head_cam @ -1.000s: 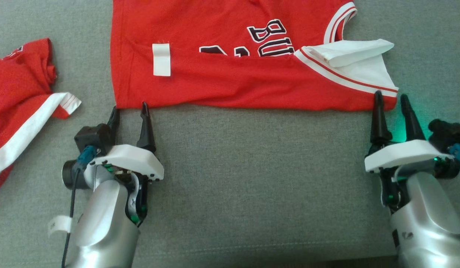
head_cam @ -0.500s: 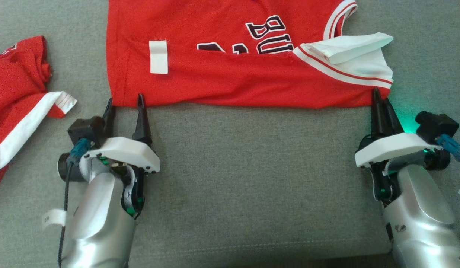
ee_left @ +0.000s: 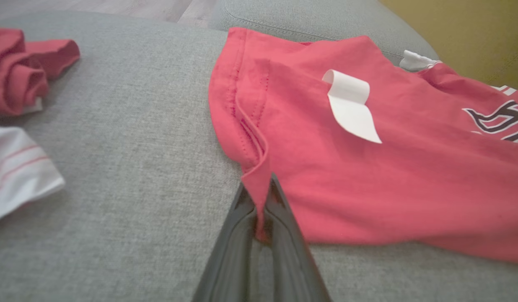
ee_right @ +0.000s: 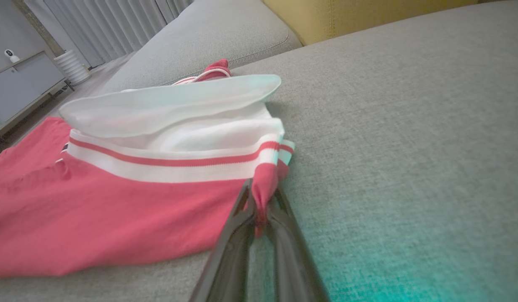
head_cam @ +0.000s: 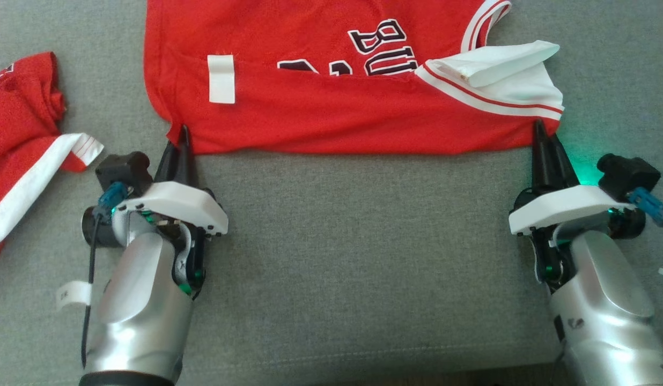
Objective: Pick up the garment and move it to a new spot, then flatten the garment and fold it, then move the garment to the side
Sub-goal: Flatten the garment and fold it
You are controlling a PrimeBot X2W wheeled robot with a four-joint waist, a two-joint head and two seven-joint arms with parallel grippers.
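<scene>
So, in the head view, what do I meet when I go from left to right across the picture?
In order: crumpled red garment → left gripper, shut on a corner of the jersey → white label → black lettering → right gripper, shut on the other near corner.

My head camera looks steeply down; both wrist cameras skim low, close, facing far across the same jersey (head_cam: 331,123).
</scene>
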